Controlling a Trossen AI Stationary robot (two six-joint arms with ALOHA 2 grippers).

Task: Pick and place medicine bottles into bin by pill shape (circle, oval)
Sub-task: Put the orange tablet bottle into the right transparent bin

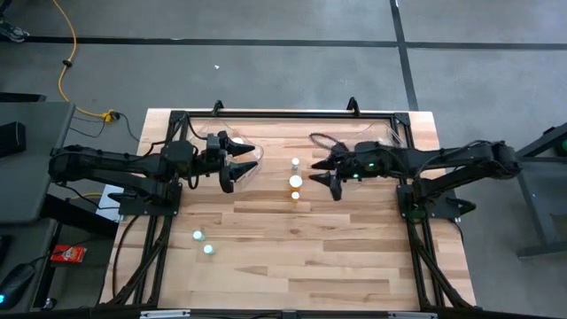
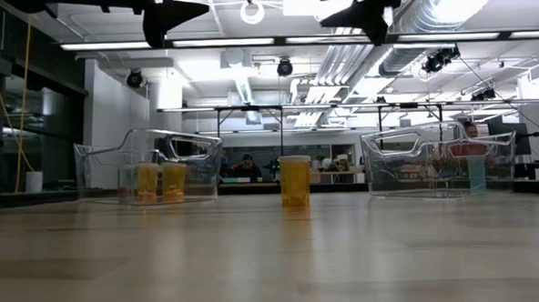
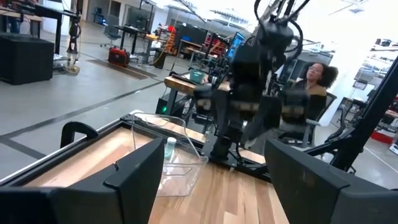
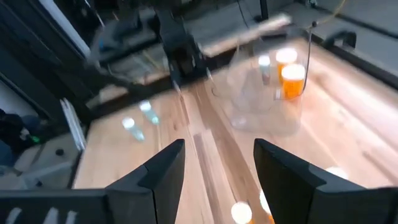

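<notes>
I am the robot, and my right gripper (image 1: pixel 321 174) hangs above the wooden table (image 1: pixel 292 257) with its two dark fingers spread apart, holding nothing. Just ahead of its fingertips, toward the table's middle, stands a short row of tiny cylindrical medicine bottles: one orange bottle with a white cap (image 1: pixel 296 182), another orange one (image 1: pixel 295 196) just beside it, and a small pale whitish bottle (image 1: pixel 295 163) a little further along the row. My left gripper (image 1: pixel 232 166) waits opposite, across this row, fingers also parted and empty, poised over the clear plastic bin (image 1: pixel 252 159) that already holds two orange bottles (image 2: pixel 148 183). A second clear plastic bin (image 2: pixel 438 160) sits behind my right gripper, toward the table's far edge, with one pale bottle (image 3: pixel 170 147) inside. Two more small pale teal bottles (image 1: pixel 198 236) stand well apart from both grippers, off to my left gripper's side toward the near edge. I judge these bottles to be light, rigid, smooth plastic that tips easily. I would close on the orange bottle's body just below the cap, squarely across its width, so it cannot roll out.
</notes>
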